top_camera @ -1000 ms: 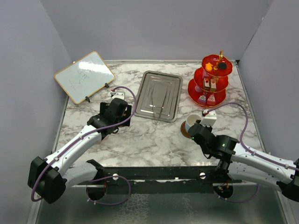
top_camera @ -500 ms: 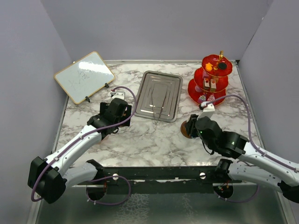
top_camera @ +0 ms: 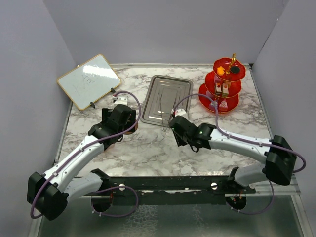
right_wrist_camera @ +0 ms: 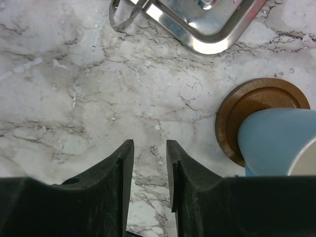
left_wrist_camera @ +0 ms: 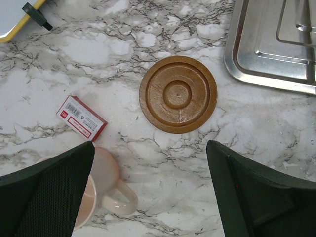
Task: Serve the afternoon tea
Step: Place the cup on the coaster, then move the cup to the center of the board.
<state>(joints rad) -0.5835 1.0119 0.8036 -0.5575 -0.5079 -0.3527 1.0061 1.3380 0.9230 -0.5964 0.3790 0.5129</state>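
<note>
Although its fingers show only as two dark wedges cut off by the bottom edge of the wrist view, the left gripper (left_wrist_camera: 150, 148) plainly stands wide apart and holds nothing. Beyond its fingertips a bare saucer (left_wrist_camera: 177, 94) lies flat on the marble table (left_wrist_camera: 237, 123), clear of both fingers. The finger at the left of that view covers much of the pink cup (left_wrist_camera: 104, 170). Only part of the cup's wall and its handle show, and it stands on the marble, apart from that saucer. Near the cup lies a small red-and-white packet (left_wrist_camera: 81, 117), its print too small to read. A corner of the whiteboard (left_wrist_camera: 12, 17) and a corner of the steel tray (left_wrist_camera: 269, 59) are cropped by the frame.

The right gripper (right_wrist_camera: 149, 144) hangs over bare marble with a narrow gap between its fingers and nothing in it. To its right the blue cup (right_wrist_camera: 276, 140) sits on the second saucer (right_wrist_camera: 229, 116) and hides most of it; the frame cuts off the cup's far side. From above, the right arm covers this cup and saucer entirely. A thin metal loop (right_wrist_camera: 123, 17) juts past the tray's rim, and what it belongs to cannot be told.

Well apart, at the table's far right corner, the red three-tier stand (top_camera: 203, 94) carries cake pieces (top_camera: 218, 88) too small to count, with a cable crossing its lowest tier.
</note>
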